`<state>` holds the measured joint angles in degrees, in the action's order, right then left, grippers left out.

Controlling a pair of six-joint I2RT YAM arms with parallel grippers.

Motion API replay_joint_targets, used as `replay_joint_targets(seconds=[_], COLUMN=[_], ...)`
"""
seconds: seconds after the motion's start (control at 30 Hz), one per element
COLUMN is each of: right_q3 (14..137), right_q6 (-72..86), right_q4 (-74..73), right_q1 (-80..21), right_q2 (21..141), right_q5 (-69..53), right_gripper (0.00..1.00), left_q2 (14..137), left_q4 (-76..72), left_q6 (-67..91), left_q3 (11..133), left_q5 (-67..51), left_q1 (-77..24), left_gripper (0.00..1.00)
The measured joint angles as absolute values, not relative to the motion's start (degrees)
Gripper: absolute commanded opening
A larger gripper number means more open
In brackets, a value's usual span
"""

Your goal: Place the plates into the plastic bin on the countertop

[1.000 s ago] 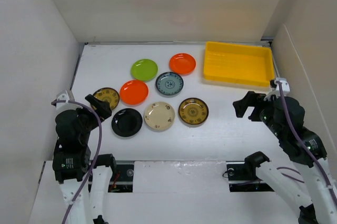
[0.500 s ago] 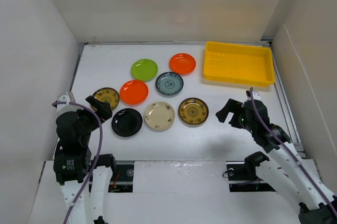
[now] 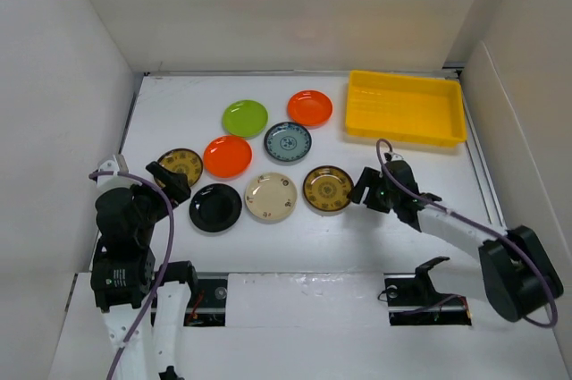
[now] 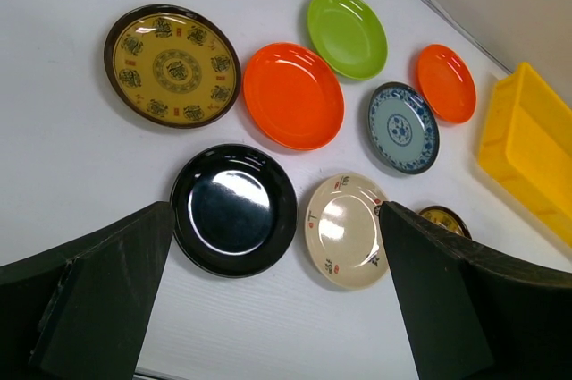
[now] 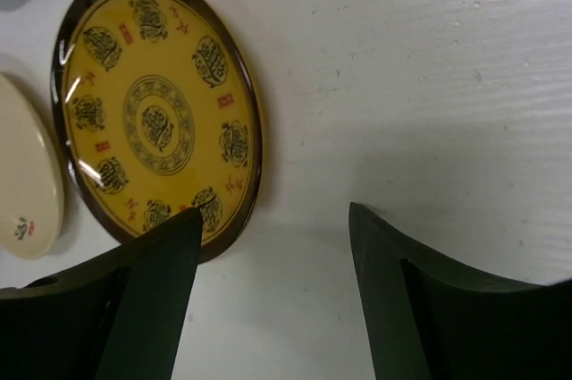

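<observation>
1. Top view, change: the right gripper (image 3: 361, 189) has swung from beside the plastic bin (image 3: 404, 137) down and left over the countertop (image 3: 179, 107). It now sits at 3 o'clock of the nearer brown-and-gold plate (image 3: 328, 189), just beside its rim. The left gripper (image 3: 170, 180) has not moved, and neither have the plates.
2. Top view, layout: the bin is at 1 o'clock on the counter with no plate in it. All eight plates lie on the counter, from centre out to 9 o'clock, so nothing is loaded yet.
3. Left wrist: the fingers are wide apart with nothing between them, hovering above the black plate (image 4: 233, 208) and the cream plate (image 4: 344, 228). It looks parked, leaving the lane to the bin clear for the right arm.
4. Right wrist: the fingers (image 5: 161, 282) are apart and low over the counter. The plate rim is at the tip of the 9 o'clock finger, and only bare counter shows in the gap, so nothing is clamped.
5. Why, as a judgement: a shallow plate can only be gripped at its rim, hence the low approach at its edge. This plate is the closest one to the right arm, which makes it a sensible first pick.
</observation>
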<state>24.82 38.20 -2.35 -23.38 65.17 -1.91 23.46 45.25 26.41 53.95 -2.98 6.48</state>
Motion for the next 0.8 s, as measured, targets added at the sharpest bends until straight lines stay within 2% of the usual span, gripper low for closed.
replay_joint_targets(seconds=[0.07,0.2,0.43,0.6,0.63,0.67,0.8], right_q3=[25.5,27.6,27.6,27.7,27.9,28.0,28.0], right_q6=[38.1,37.9,38.3,38.4,38.5,38.6,39.8], right_q4=[0.2,5.5,9.4,14.6,15.6,16.3,17.3], right_q1=[-22.9,-21.8,-20.6,-19.7,-19.4,-19.3,-18.8], right_q2=[70.3,76.4,79.4,83.3,84.0,84.6,84.6], right_q5=[-3.0,-4.3,-5.2,-7.7,-8.4,-9.1,-10.6], right_gripper=[0.64,0.39,0.37,0.16,0.03,0.0,0.0], left_q2=[23.6,23.7,24.7,25.8,25.9,25.9,25.9], left_q4=[45.3,45.3,45.1,44.9,44.9,44.9,44.8], left_q6=[26.4,26.4,26.4,26.4,26.4,26.4,26.4], left_q3=[54.0,54.0,54.0,54.0,53.9,53.9,53.9], left_q5=[-3.0,-3.0,-3.3,-3.4,-3.5,-3.5,-3.5], left_q1=[6.5,6.5,6.5,6.5,6.5,6.5,6.5], left_gripper=[1.0,1.0,1.0,1.0,1.0,1.0,1.0])
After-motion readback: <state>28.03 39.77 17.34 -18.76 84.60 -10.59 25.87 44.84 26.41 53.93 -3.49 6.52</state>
